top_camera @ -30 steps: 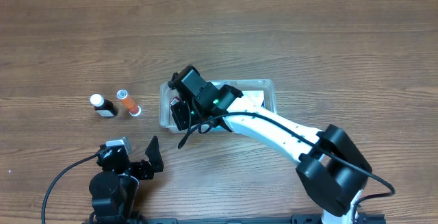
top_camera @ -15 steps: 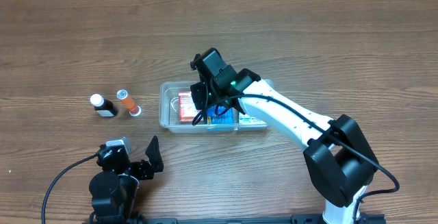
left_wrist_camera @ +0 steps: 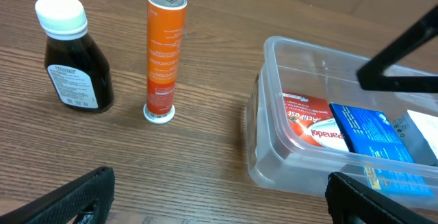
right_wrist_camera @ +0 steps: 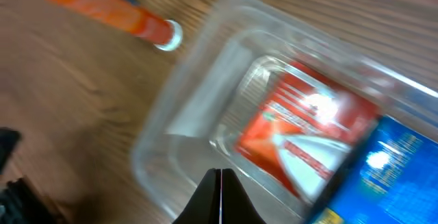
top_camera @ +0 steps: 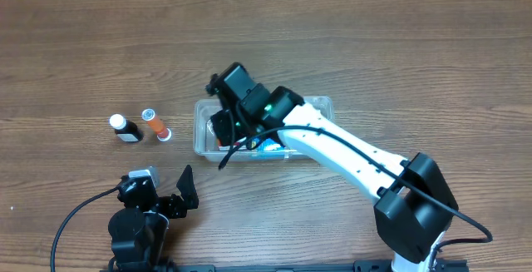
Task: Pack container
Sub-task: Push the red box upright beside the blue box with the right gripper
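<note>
The clear container (left_wrist_camera: pixel 263 148) looks light and slick, best pinched at its rim; right fingers (right_wrist_camera: pixel 209 207) sit clenched empty, left fingers (left_wrist_camera: pixel 61 200) released.

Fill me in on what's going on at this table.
The right gripper, shut and empty, hovers over the left end of the clear container, which already holds a red box and a blue box. The left gripper rests open, holding nothing. A brown bottle and an orange tube stand outside the container, not yet packed.
</note>
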